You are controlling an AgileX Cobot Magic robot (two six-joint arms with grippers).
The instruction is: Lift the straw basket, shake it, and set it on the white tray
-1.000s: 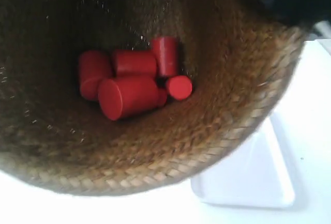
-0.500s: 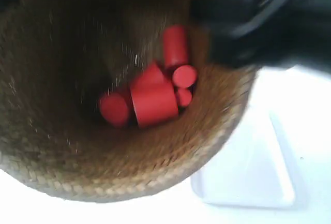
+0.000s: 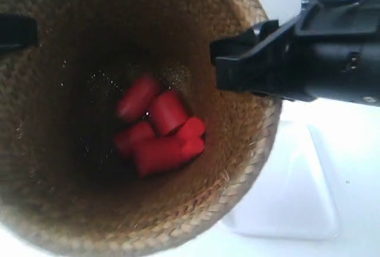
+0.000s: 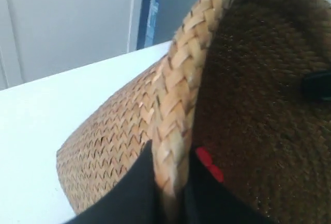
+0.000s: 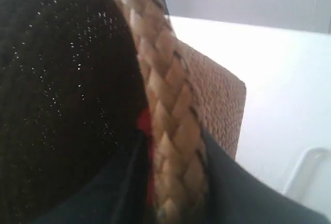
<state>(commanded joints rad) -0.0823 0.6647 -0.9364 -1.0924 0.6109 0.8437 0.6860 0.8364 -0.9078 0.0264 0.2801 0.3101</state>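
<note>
The straw basket [image 3: 225, 197] hangs off the table and fills most of the exterior view, mouth toward the camera. Several red cylinders [image 3: 160, 135] lie in its dark bottom. The gripper of the arm at the exterior view's right [image 3: 261, 61] clamps the braided rim. A second black finger [image 3: 16, 31] shows on the opposite rim. In the left wrist view my left gripper [image 4: 170, 157] is shut on the basket rim [image 4: 181, 89], one finger inside, one outside. My right gripper [image 5: 173, 149] pinches the rim [image 5: 160, 79] the same way. The white tray [image 3: 297, 197] lies on the table below and right of the basket.
The white table [image 3: 356, 150] stretches around the tray. A pale wall and a blue strip [image 4: 151, 6] stand behind the table. A corner of the tray [image 5: 310, 164] shows past the basket's outer wall [image 5: 217, 105].
The basket has swung and shifted between frames, its mouth now facing the camera more squarely. The red cylinders have tumbled into a new heap. The arm at the right is now sharp.
</note>
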